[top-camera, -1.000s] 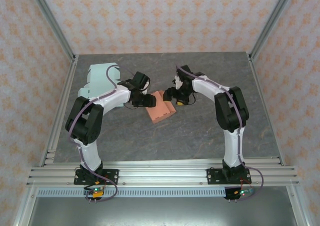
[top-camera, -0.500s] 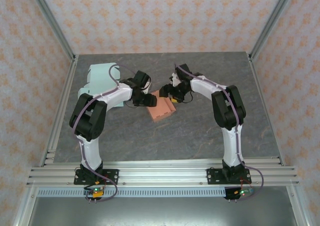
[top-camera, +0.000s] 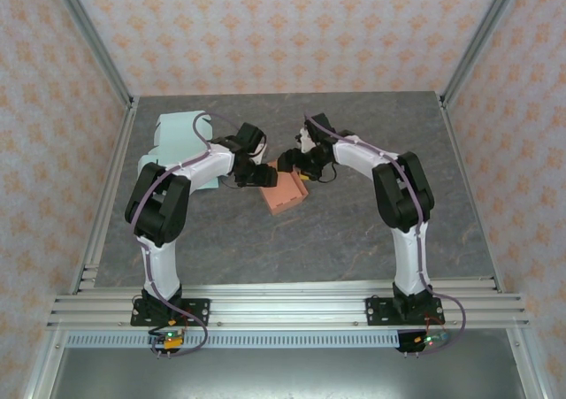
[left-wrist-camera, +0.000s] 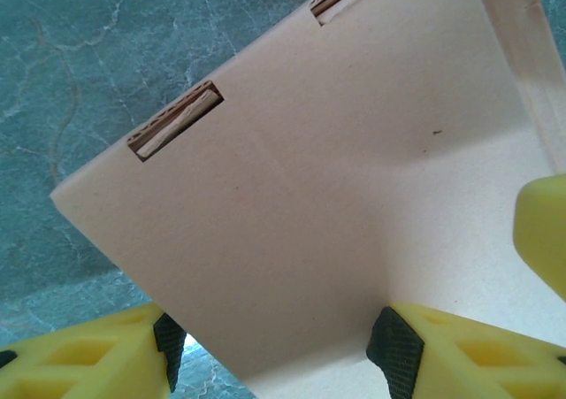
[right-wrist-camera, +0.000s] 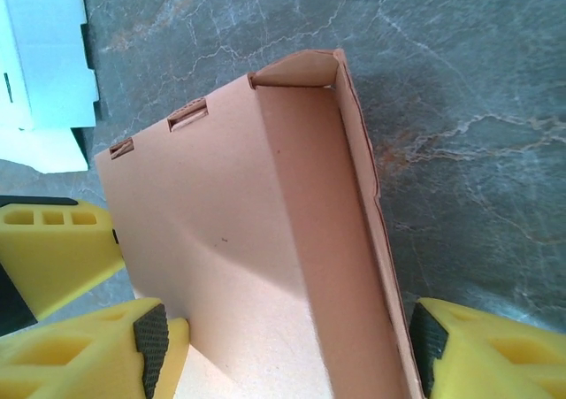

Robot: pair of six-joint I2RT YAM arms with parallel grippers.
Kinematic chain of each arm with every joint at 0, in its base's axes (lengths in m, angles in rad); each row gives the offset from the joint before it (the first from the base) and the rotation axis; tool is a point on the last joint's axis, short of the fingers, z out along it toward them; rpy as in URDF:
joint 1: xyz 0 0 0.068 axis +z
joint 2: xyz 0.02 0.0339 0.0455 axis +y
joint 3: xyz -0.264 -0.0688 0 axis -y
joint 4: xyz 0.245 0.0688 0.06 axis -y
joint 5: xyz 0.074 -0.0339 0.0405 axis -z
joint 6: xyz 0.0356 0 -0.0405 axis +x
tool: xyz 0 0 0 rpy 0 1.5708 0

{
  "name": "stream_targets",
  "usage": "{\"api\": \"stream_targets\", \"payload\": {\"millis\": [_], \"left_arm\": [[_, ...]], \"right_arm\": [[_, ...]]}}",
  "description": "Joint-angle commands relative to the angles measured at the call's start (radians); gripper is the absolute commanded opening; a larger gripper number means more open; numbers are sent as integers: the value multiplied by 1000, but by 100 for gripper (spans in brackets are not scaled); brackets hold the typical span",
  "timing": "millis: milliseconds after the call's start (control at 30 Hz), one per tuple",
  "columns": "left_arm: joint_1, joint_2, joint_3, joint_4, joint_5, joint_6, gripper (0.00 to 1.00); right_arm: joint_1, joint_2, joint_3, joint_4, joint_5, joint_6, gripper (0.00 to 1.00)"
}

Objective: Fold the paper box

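1. Roughly at mid-table, a little left of centre, the pink paper box (top-camera: pixel 285 195) sits half-formed on the grey table (top-camera: pixel 371 240). It has a flat floor panel and one long wall (right-wrist-camera: pixel 354 204) raised along the panel's right-hand edge, as the right wrist view has it.
2. The left gripper (left-wrist-camera: pixel 279 350) comes in from the left with its fingers spread. An edge of the floor panel lies between them. One black pad (left-wrist-camera: pixel 393 346) overlaps the panel's face and the other sits just beside its lower-left edge, so nothing is pinched.
3. The right gripper (right-wrist-camera: pixel 287 346) comes in from the back right, fingers spread wide astride the box. One is at the floor's free edge and the other just outside the raised wall.
4. Two narrow slots (left-wrist-camera: pixel 172 132) are cut just inside the floor's far edge. The wall's far end meets a small folded corner.
5. The grippers crowd each other: a yellow finger (right-wrist-camera: pixel 53 240) of the left one sits just beside the right one's own left finger.
6. A pale sheet (top-camera: pixel 177 134) lies at the back left, well apart from the box and partly under the left arm.
7. In front of the box and to its right the table is bare out to the metal frame (top-camera: pixel 460 151).
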Motion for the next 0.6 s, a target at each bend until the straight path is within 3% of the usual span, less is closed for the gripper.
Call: {"api": "stream_targets", "payload": {"millis": [0, 300, 567], "left_arm": [[-2, 43, 7, 4, 0, 25, 63], [6, 52, 6, 1, 15, 40, 63], [6, 60, 9, 6, 16, 40, 64]], "right_arm": [[6, -82, -31, 16, 2, -5, 75], [-80, -45, 0, 114, -3, 63, 74], [-27, 88, 149, 125, -68, 103, 68]]}}
